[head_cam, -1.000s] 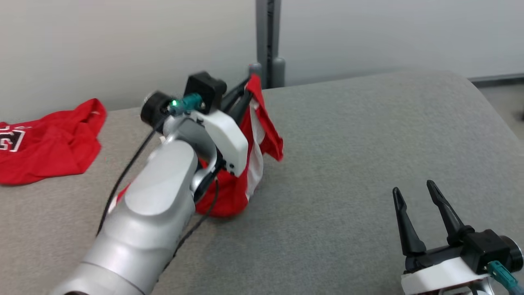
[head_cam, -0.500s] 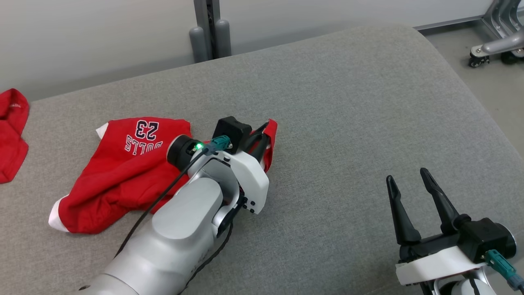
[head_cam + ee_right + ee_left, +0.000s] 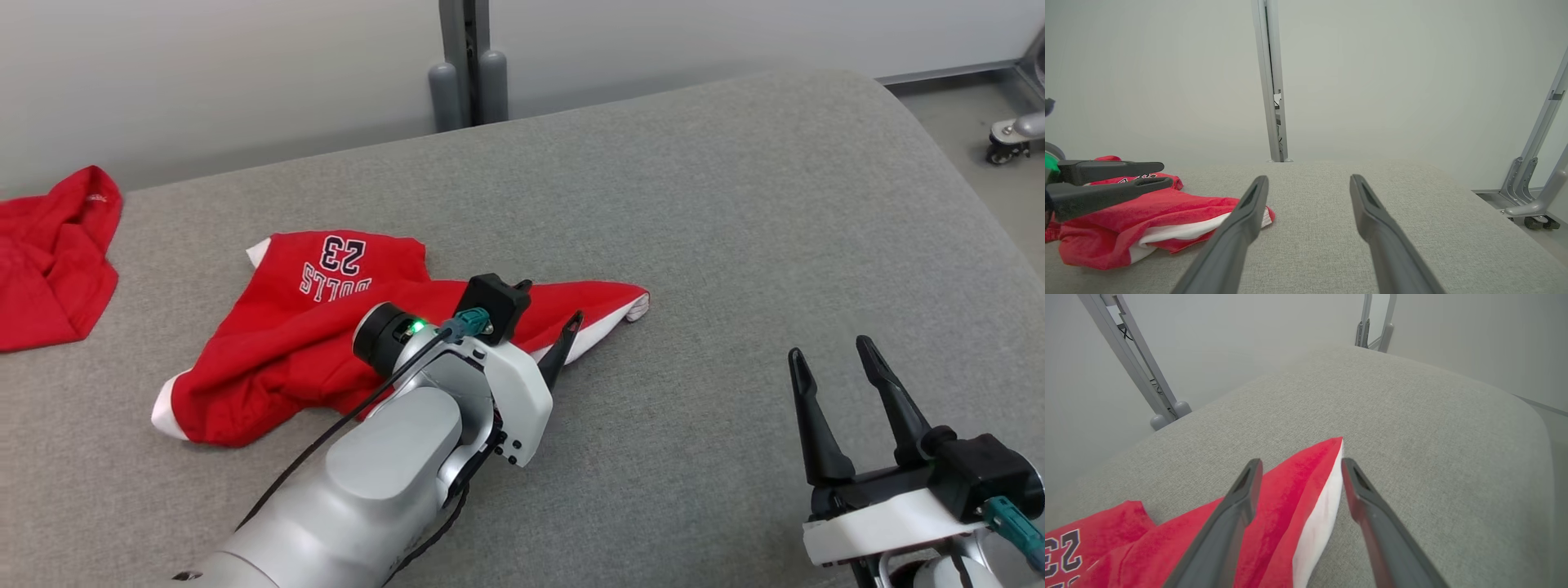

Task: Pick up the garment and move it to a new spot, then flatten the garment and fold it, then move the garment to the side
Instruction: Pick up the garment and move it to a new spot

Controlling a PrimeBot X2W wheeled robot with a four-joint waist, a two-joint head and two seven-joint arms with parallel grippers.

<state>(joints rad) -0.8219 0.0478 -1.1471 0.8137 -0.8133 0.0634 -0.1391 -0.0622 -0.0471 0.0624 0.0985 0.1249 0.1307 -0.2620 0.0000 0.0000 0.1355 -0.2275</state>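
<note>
Head view, crumpled red cloth (image 3: 49, 261) far left of left gripper (image 3: 553, 299), soft red white-trimmed garment (image 3: 269, 359) rumpled on grey woven bench (image 3: 735, 204) beneath that gripper's spread, released fingers, right gripper (image 3: 830, 346) likewise unclenched, well to the right.

Silver forearm (image 3: 384, 457), white wrist shell (image 3: 518, 392), black cable (image 3: 390, 382), teal plug (image 3: 472, 320), green light (image 3: 417, 327), 2 dark tapered fingers (image 3: 814, 429).

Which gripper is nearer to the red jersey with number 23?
Left. The left gripper is open over the jersey, at its white-edged corner; the right gripper is apart, above the grey surface.
</note>
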